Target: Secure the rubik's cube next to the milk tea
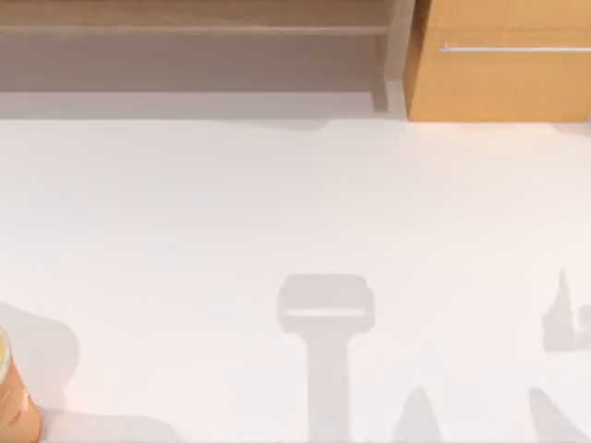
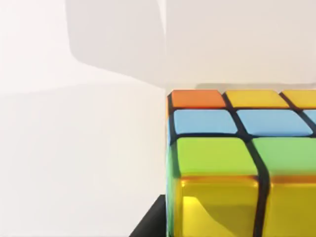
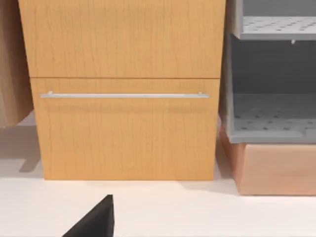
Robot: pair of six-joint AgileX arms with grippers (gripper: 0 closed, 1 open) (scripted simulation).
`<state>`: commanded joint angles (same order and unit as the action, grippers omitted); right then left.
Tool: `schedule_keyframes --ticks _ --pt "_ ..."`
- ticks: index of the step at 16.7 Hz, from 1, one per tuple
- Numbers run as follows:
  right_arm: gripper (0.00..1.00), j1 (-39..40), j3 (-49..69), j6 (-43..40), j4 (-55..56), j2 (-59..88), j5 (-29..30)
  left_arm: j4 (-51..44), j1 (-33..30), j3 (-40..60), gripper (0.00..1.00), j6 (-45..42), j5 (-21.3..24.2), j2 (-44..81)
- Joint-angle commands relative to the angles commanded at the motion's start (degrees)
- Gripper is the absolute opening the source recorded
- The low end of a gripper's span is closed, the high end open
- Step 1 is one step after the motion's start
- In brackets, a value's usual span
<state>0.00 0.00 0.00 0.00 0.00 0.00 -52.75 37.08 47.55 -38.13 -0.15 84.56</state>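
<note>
Milk tea (image 1: pixel 13 399) sits cut off at the top view's lower left edge, on the white table (image 1: pixel 277 203); from this the left arm looks the nearer one to it. A wooden cabinet (image 1: pixel 499 65) stands at the far right and a brown shelf (image 1: pixel 194 46) at the far left.

From the left wrist view, the rubik's cube (image 2: pixel 237 163) looms very close, its yellow, green, blue and orange tiles squarely ahead of the camera, so the cube probably lies right at the left gripper. A dark edge (image 2: pixel 150 222) shows beside it; whether the fingers clamp the cube I cannot tell.

From the right wrist view, the cabinet's drawer handle (image 3: pixel 123 95) faces the parked right arm, a dark finger tip (image 3: pixel 96 219) low in front; its grip state I cannot tell.
</note>
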Motion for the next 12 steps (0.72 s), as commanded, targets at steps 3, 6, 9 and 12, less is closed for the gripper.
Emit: schedule_keyframes --ticks 3,6,9,12 --pt "1.00 0.0 0.0 0.0 0.0 0.0 0.0 0.0 0.0 0.0 0.75 0.0 0.0 0.0" --pt "1.00 0.0 0.0 0.0 0.0 0.0 0.0 0.0 0.0 0.0 0.98 0.0 0.0 0.0" --pt "1.00 0.0 0.0 0.0 0.0 0.0 0.0 0.0 0.0 0.0 1.00 0.0 0.0 0.0" --pt "1.00 0.0 0.0 0.0 0.0 0.0 0.0 0.0 0.0 0.0 1.00 0.0 0.0 0.0"
